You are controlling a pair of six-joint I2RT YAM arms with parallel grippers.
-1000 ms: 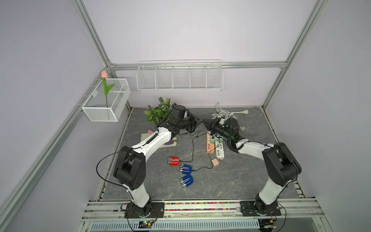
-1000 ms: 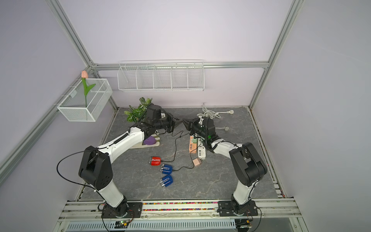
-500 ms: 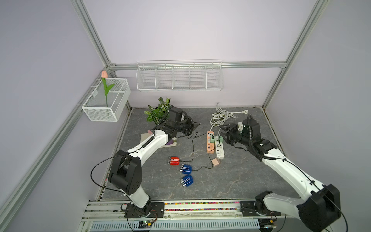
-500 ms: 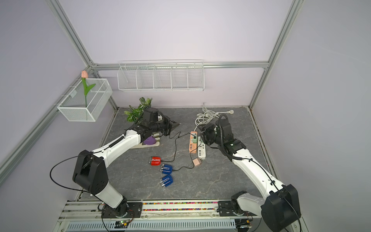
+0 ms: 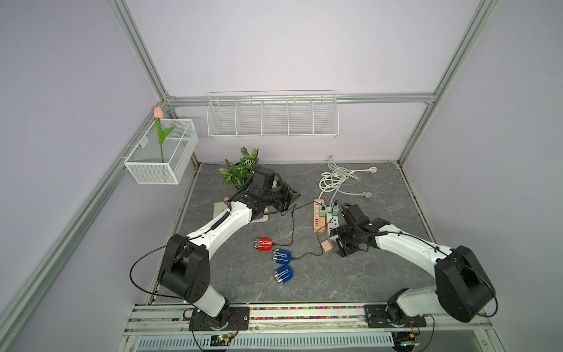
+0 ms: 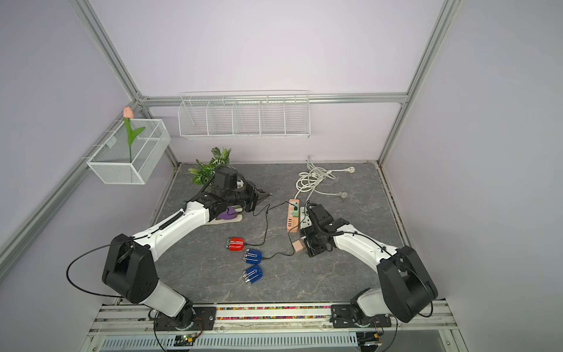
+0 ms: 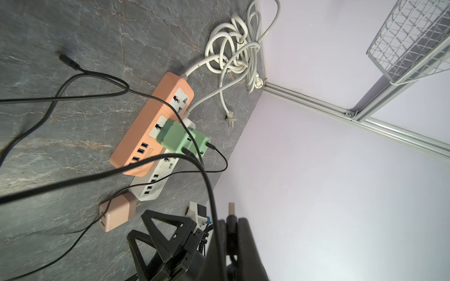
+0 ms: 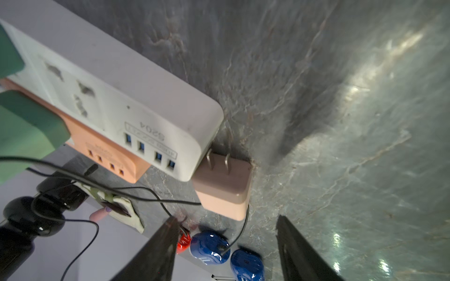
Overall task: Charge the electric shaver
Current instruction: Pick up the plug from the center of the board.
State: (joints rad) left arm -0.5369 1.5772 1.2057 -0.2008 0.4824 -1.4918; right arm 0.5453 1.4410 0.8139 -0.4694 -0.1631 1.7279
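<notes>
The one legible marking is "S204", printed on the white power strip point(image 8: 136, 114) above its row of 4 blue USB ports. The boxed line beside it, and the boxed label on the orange power strip point(image 7: 148, 116) lying against it, are too small to read. A green adapter point(image 7: 174, 135) is plugged into each strip. The pink charger point(image 8: 224, 187) lies flat on the bench point(image 5: 380, 274), its 2 prongs up against the end of the white strip and not in any socket. A black cable runs from the green adapter on the white strip to the blue shaver point(image 5: 282, 256), which lies between the red shaver point(image 5: 263, 244) and a second blue shaver point(image 5: 284, 274), all 3 near the middle of the bench. The right claw point(image 8: 226, 220) is spread wide just beside the pink charger and grips nothing. The left claw point(image 5: 297, 194) is closed, above the bench near the back left. On the left wall a white wire basket point(image 5: 152, 173) holds 1 pink tulip point(image 5: 158, 113). A wire shelf point(image 5: 272, 134) with 5 compartments hangs on the back wall.
</notes>
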